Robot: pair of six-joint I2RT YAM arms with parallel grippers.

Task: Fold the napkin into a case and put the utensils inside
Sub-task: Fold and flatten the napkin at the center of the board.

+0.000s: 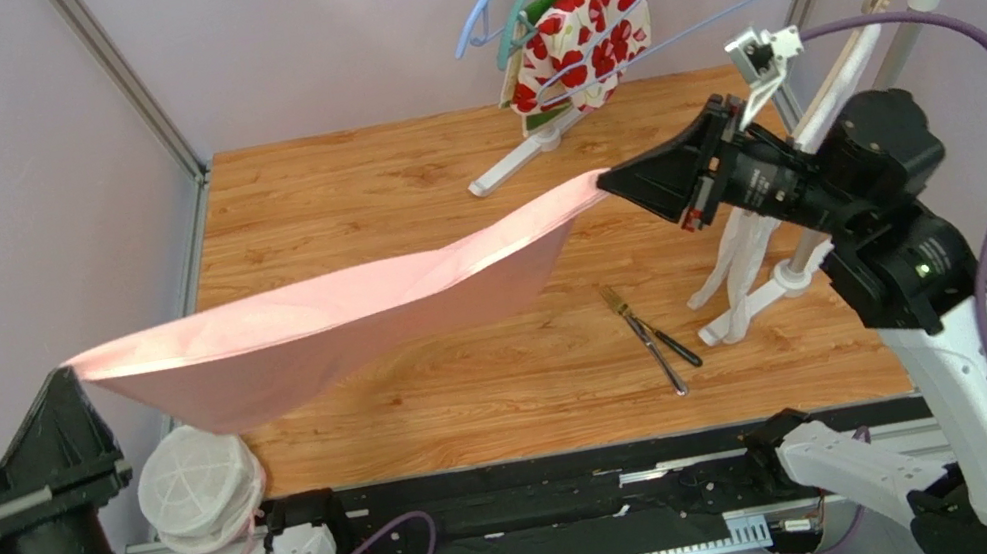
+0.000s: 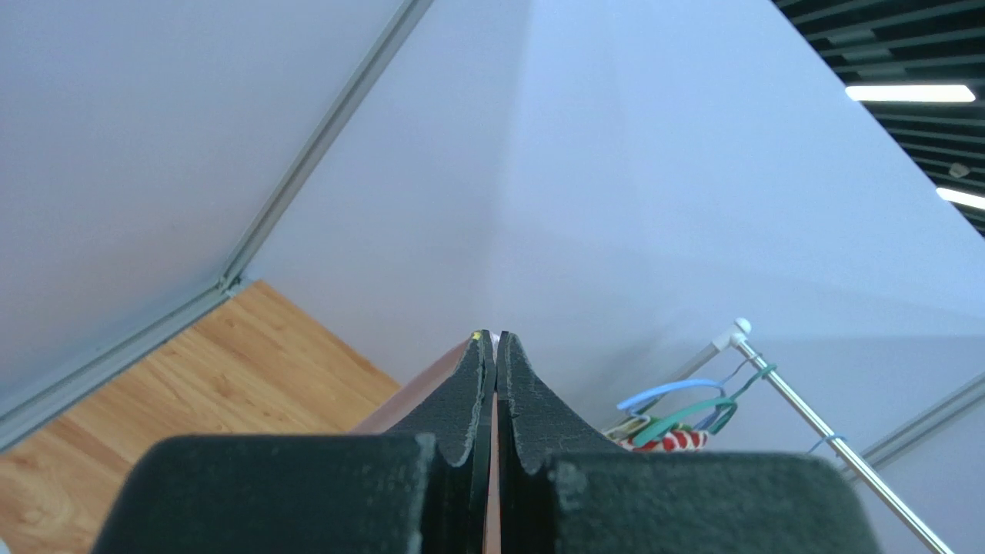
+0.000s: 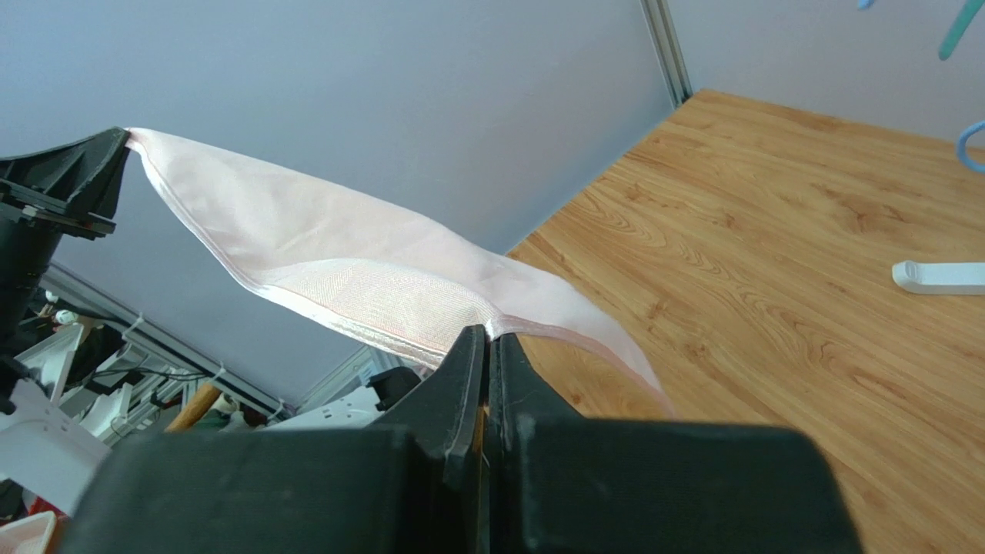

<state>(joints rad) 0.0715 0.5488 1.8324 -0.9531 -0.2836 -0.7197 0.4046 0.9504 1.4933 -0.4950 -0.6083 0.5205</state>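
The light-pink napkin (image 1: 325,322) hangs stretched in the air above the wooden table, sagging in the middle. My left gripper (image 1: 69,370) is shut on its left corner, beyond the table's left edge. My right gripper (image 1: 602,182) is shut on its right corner, high over the table's back right. In the right wrist view the napkin (image 3: 347,271) runs from my shut gripper (image 3: 490,335) to the left arm. In the left wrist view my gripper (image 2: 495,337) pinches a thin strip of cloth. The utensils (image 1: 646,326), a fork and a darker piece, lie on the table right of centre. No case shows.
A white rack (image 1: 759,276) stands at the table's right with hangers and a red-and-white floral cloth (image 1: 582,30) at the back. A white round lidded tub (image 1: 201,486) sits at the near left edge. The wooden table (image 1: 348,196) lies under the napkin.
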